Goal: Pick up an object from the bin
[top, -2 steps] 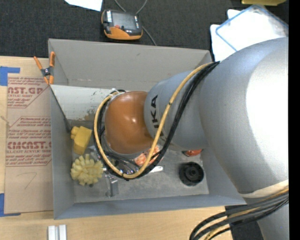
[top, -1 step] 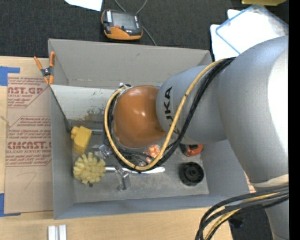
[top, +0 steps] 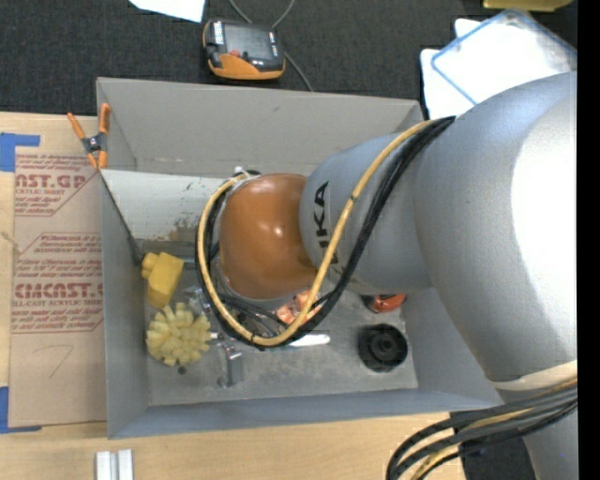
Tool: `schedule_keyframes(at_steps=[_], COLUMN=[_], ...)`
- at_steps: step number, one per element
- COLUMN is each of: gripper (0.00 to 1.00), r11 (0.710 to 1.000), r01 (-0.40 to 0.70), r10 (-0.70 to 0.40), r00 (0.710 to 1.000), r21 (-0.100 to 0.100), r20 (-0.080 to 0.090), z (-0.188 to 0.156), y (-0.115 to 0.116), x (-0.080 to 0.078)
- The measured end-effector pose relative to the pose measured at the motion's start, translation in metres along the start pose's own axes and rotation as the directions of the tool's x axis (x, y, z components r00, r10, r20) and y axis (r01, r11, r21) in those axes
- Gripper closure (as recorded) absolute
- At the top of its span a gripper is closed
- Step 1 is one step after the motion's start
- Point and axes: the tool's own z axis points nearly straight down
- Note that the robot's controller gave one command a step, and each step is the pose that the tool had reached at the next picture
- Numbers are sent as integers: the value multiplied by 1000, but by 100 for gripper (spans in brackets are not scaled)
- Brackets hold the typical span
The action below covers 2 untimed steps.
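The gripper [top: 225,356] hung low just beside the pale yellow ridged toy [top: 176,336], seemingly at the approach step, its open-or-closed state untellable; next it needed centring over 1 object.

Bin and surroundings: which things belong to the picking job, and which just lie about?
Job: gripper, grey bin, yellow block, yellow toothed piece, black round knob, small orange piece.
Lying about: orange-and-black device beyond the bin, white paper.

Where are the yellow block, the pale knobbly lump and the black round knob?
yellow block [top: 161,276]: camera view, its top face.
pale knobbly lump [top: 178,336]: camera view, its middle.
black round knob [top: 382,346]: camera view, its centre.
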Motion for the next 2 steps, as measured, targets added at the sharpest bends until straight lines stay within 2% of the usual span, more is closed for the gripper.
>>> schedule_keyframes(at_steps=[1,2], gripper=[0,0], r11=[960,1000], r01=[280,-28], r10=[-280,28], r00=[960,1000], r21=[4,-3], r20=[8,5], z=[13,8], y=[-14,-12], x=[-1,7])
